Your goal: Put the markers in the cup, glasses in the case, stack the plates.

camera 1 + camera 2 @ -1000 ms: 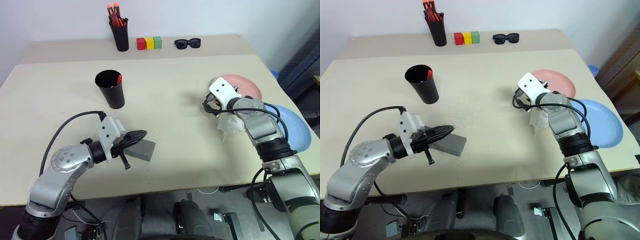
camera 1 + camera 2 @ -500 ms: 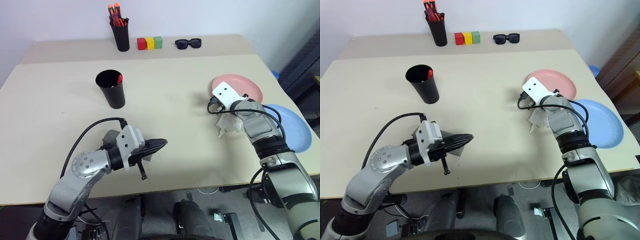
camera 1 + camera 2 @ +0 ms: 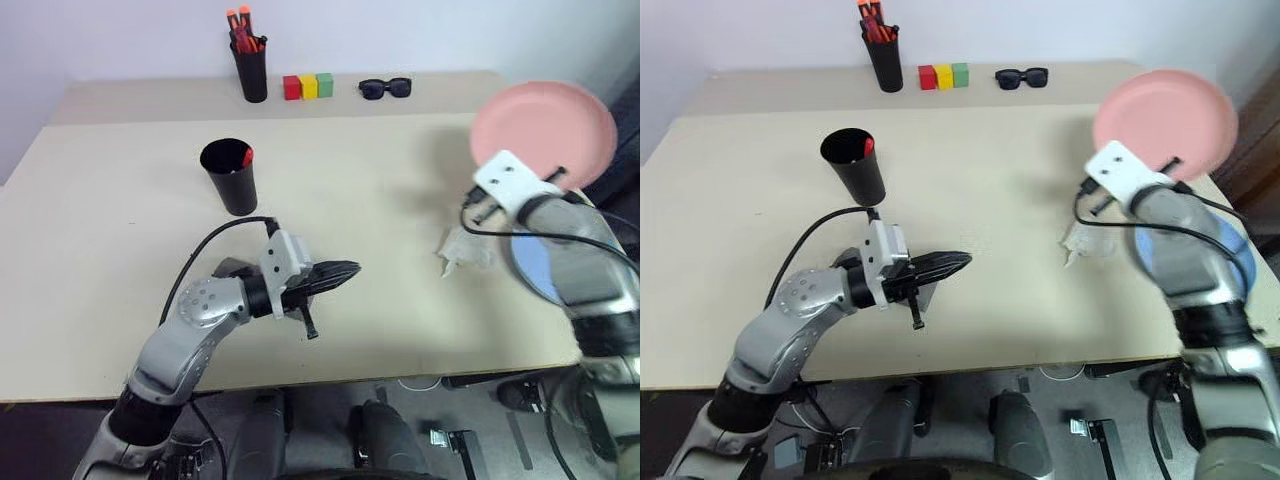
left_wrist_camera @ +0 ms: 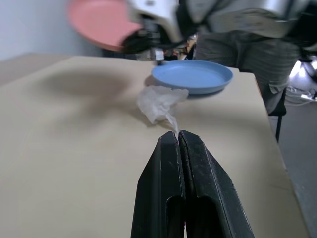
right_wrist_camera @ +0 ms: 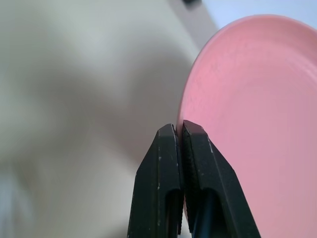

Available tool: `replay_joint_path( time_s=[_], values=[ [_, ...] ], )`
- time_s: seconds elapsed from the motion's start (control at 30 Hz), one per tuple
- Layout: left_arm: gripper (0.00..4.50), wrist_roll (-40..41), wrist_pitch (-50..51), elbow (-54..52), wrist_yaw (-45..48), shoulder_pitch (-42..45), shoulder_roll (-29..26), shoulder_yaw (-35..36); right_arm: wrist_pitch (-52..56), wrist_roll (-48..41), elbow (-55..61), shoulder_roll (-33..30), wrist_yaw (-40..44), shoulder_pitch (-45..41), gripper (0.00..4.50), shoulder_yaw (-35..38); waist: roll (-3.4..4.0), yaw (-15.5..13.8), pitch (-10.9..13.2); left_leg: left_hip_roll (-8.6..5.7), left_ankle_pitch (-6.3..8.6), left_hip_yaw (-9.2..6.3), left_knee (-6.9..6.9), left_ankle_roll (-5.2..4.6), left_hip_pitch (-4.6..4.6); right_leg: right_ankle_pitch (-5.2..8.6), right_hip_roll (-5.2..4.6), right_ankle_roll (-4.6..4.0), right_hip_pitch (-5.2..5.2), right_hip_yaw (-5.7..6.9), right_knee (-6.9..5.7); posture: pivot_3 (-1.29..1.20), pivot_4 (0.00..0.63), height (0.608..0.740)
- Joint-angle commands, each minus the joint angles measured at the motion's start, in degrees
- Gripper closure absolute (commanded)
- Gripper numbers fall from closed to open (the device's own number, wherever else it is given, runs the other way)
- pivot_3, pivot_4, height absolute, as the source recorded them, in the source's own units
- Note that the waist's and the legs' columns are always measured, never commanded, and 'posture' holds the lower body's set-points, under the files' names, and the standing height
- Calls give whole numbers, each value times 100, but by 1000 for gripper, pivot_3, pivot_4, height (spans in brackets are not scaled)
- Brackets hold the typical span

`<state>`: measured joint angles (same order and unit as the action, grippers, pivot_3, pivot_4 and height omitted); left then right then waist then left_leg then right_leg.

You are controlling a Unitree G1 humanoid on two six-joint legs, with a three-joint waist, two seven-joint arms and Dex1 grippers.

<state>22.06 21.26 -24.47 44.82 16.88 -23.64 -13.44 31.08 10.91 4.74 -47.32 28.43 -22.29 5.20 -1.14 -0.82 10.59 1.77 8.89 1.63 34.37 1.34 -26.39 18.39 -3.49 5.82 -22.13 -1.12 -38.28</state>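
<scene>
Since a second ago my right gripper (image 5: 179, 130) has lifted the salmon pink plate (image 3: 543, 133) off the table (image 3: 100, 260) and now holds it tilted in the air, fingers pinched on its rim; my left gripper (image 3: 352, 268) has swung across toward the table's middle, fingers pressed together on nothing.

Going left to right: at the back stands one narrow black cup of orange-red-capped pens (image 3: 249, 66), then three small blocks in a row, red (image 3: 291, 87), yellow (image 3: 308, 86) and green (image 3: 324, 84), then one pair of chunky black sunglasses (image 3: 385, 88). None of these stands in my way.

Nearer me, one wide black cup (image 3: 230, 176) stands upright on the left half of the table, with one red marker cap (image 3: 246, 156) showing at its rim. I cannot tell how many markers are inside. In front of it my left arm lies over the grey case (image 3: 232, 268); I see just a corner of it behind the wrist, so I cannot tell whether it is open or closed.

Right of centre lies one crumpled clear wrapper (image 3: 464, 249), loose on the table between my two grippers and just beside the light blue plate (image 4: 192, 76). That one blue plate rests flat at the right edge, mostly hidden under my right forearm. The pink plate hangs above and behind it, well apart from it. Two plates in all, not yet stacked.
</scene>
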Motion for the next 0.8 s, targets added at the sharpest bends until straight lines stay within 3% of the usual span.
replay_joint_path(
  time_s=[0.03, 0.27, 0.5, 0.63, 0.8],
  values=[
    [4500, 4, -330, 262, 306, 195, 25, -23, 465, -262, 1057, -239, 306, 829, 4462, 1010, 7, 12, -4, -1, 1, 0, 1, -1, 2, 0, 0, 0, 4, 0, 0, 0, 150, 740],
    [4500, 24, -563, 740, 637, 440, 36, 61, 703, -488, 1912, -241, 711, 2233, 4462, 1650, 27, 66, -15, -1, 1, -3, 2, -2, 23, 0, 13, 0, 23, -2, -1, 0, 150, 740],
    [4500, 7, -637, 747, 685, 385, 20, 66, 901, -694, 1717, -148, 693, 2440, 4462, 1739, 27, 49, -15, -1, 2, -7, 4, -3, 36, 0, 13, 0, 42, -1, 6, 0, 150, 740],
    [4500, -5, -626, 650, 661, 248, -19, 65, 990, -843, 1649, -215, 740, 2406, 3232, 1770, 26, 37, -15, 0, 4, -6, 3, -6, 57, 1, 11, 0, 64, -1, 12, 0, 150, 740],
    [4500, -28, -625, 652, 649, 213, -28, 56, 849, -911, 1676, -270, 720, 2317, 493, 1763, 26, 18, -15, 3, 7, -5, 0, -10, 86, 2, 7, -2, 90, -2, 19, 0, 150, 740]
  ],
)
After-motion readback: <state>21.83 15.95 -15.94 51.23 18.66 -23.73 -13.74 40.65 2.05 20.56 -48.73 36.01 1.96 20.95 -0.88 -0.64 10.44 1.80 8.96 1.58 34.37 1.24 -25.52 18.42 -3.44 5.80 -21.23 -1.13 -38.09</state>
